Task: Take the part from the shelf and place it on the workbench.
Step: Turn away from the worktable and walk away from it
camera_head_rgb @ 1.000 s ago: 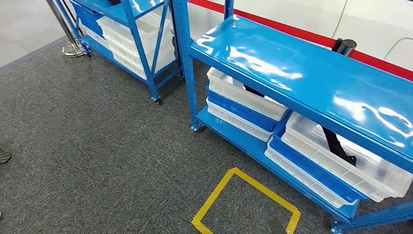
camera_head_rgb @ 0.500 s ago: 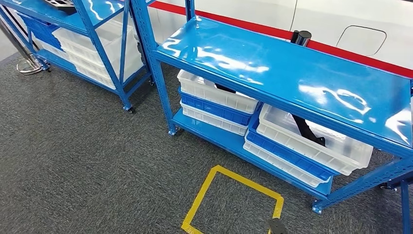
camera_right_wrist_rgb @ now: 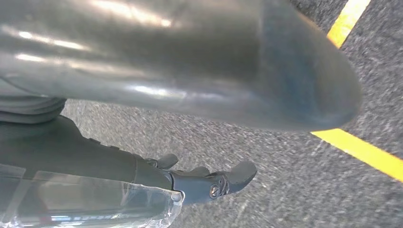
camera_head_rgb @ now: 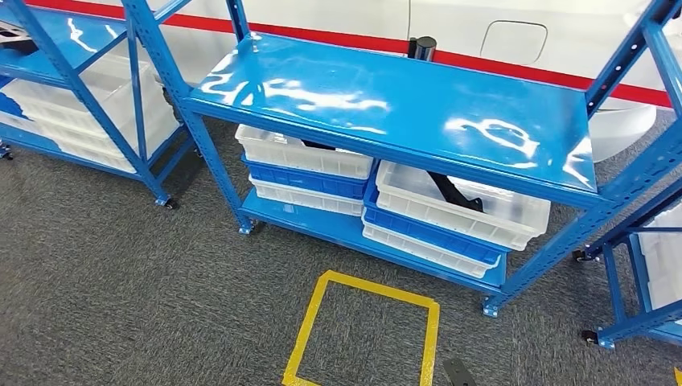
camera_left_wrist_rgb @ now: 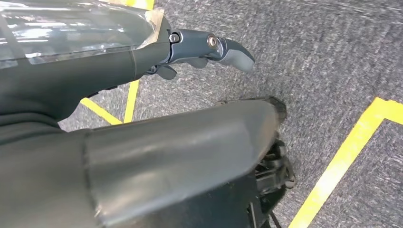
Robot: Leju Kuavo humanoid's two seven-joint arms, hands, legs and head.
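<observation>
Three blue shelf units are in the head view: the middle shelf (camera_head_rgb: pixel 386 104) whole, one at the left edge (camera_head_rgb: pixel 72 48) and one at the right edge (camera_head_rgb: pixel 643 241), both cut off. The middle shelf's top board is empty; the dark cylinder (camera_head_rgb: pixel 421 47) at its back edge is the top of a post standing behind the shelf. Its lower board carries two stacks of bins, three bins in each stack, white over blue over white. The left stack's top bin (camera_head_rgb: pixel 301 153) holds a dark item, mostly hidden under the top board and not identifiable. The right stack's top bin (camera_head_rgb: pixel 458 205) holds the black part (camera_head_rgb: pixel 454 191), lying at a slant inside it, its upper end hidden by the board. The left unit also holds white bins (camera_head_rgb: pixel 96 104), count uncertain. One yellow taped square (camera_head_rgb: pixel 366 330) marks the grey carpet in front of the middle shelf. In the left wrist view the left hand (camera_left_wrist_rgb: pixel 209 47) hangs over the carpet with fingers extended, holding nothing. In the right wrist view the right hand (camera_right_wrist_rgb: pixel 209 180) likewise hangs over the carpet, fingers extended and empty. Both wrist pictures are blurred.
</observation>
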